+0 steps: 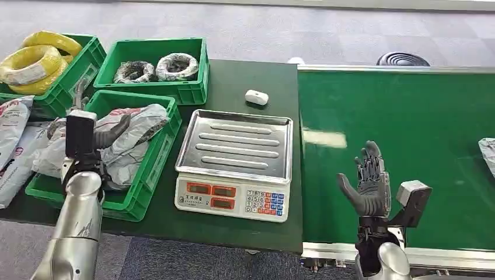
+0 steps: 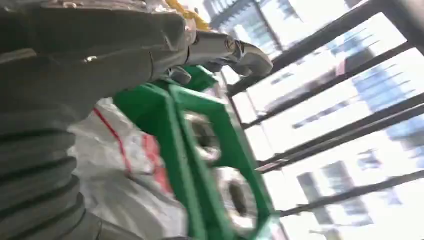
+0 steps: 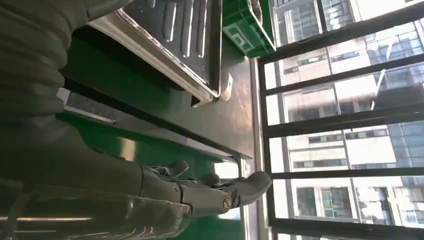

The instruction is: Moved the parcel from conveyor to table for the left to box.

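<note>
A grey parcel [image 1: 488, 153] peeks in at the far right edge of the green conveyor belt [image 1: 408, 146]. My right hand [image 1: 366, 184] hovers over the belt's near left part, fingers spread, holding nothing; in the right wrist view its fingers [image 3: 220, 192] stretch out above the belt. My left hand [image 1: 93, 135] is over the near green box [image 1: 153, 166], which holds several grey and white parcels [image 1: 131, 140]. Its fingers [image 2: 227, 50] are spread and hold nothing.
A weighing scale with a steel tray [image 1: 236, 146] stands on the dark table between box and belt. A small white device [image 1: 256, 97] lies behind it. Green crates at the back hold black-white wire coils [image 1: 177, 65] and yellow coils [image 1: 35, 61]. More bags [image 1: 11, 140] lie at far left.
</note>
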